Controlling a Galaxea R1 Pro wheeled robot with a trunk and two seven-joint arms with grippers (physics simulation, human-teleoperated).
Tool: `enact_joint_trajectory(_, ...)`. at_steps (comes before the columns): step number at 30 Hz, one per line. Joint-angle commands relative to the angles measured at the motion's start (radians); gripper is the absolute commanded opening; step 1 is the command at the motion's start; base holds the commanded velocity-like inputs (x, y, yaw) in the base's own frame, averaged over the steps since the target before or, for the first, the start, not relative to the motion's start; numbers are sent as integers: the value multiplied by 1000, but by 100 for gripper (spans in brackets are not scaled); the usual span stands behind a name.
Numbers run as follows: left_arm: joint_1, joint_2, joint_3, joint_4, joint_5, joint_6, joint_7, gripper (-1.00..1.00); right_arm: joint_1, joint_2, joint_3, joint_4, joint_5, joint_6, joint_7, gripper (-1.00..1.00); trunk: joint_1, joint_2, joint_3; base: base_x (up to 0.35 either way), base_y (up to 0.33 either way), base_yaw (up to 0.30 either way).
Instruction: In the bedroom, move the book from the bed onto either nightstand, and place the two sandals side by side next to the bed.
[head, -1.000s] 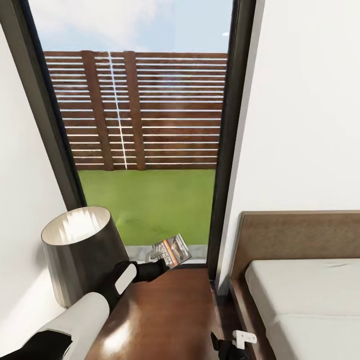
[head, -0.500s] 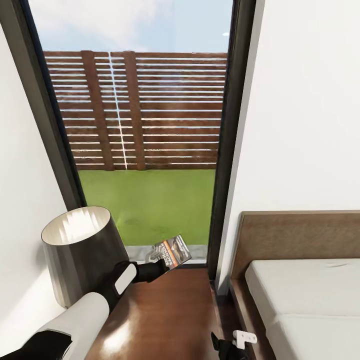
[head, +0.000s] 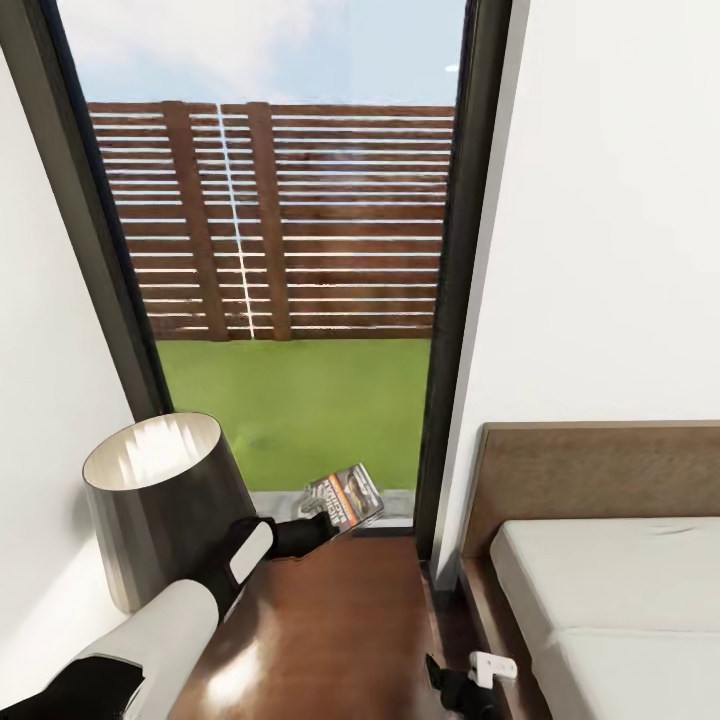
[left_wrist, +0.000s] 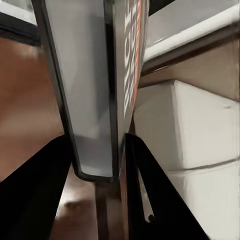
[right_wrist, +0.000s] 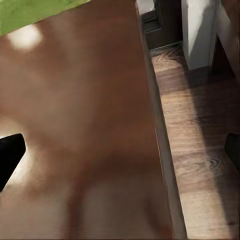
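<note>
Nightstand (head: 330, 630) top partly hidden by left arm; left fingers (head: 322, 523) clamp book (head: 345, 498); right fingers' (right_wrist: 10, 152) tips spread wide, cropped.

The nightstand (head: 340, 640), a glossy dark-brown wooden top, is seen below the window, with a lamp (head: 165, 500) with a dark shade stood on its far left corner against the white wall. The rest of its top is shown as bare polished wood in the right wrist view (right_wrist: 80, 125), with the brown wood-plank floor (right_wrist: 200, 165) just beside its edge. To its right the bed (head: 620, 600) is set, its light-grey mattress held in a dark wooden frame with a low headboard.
</note>
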Motion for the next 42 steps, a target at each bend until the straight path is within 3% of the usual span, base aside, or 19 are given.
enact_joint_trajectory(1, -6, 1, -3, -6, -1, 2, 0, -100, -6, 0, -5, -5, -10, -1, 11, 100, 0, 0, -1, 0, 0, 0)
enact_joint_trajectory(8, -45, 1, -6, -25, -1, -5, 1, -100, -47, 0, -5, -44, -12, 1, 12, 100, 0, 0, -1, 0, 0, 0)
enact_joint_trajectory(27, -36, 3, -15, -68, -1, -30, 14, -100, -155, -5, -8, -152, -12, 3, 11, 100, 0, 0, -1, 0, 0, 0)
enact_joint_trajectory(42, -35, 2, -15, -69, -2, -26, 15, -100, -156, -5, -8, -200, -13, 4, 11, 100, 0, 0, -1, 0, 0, 0)
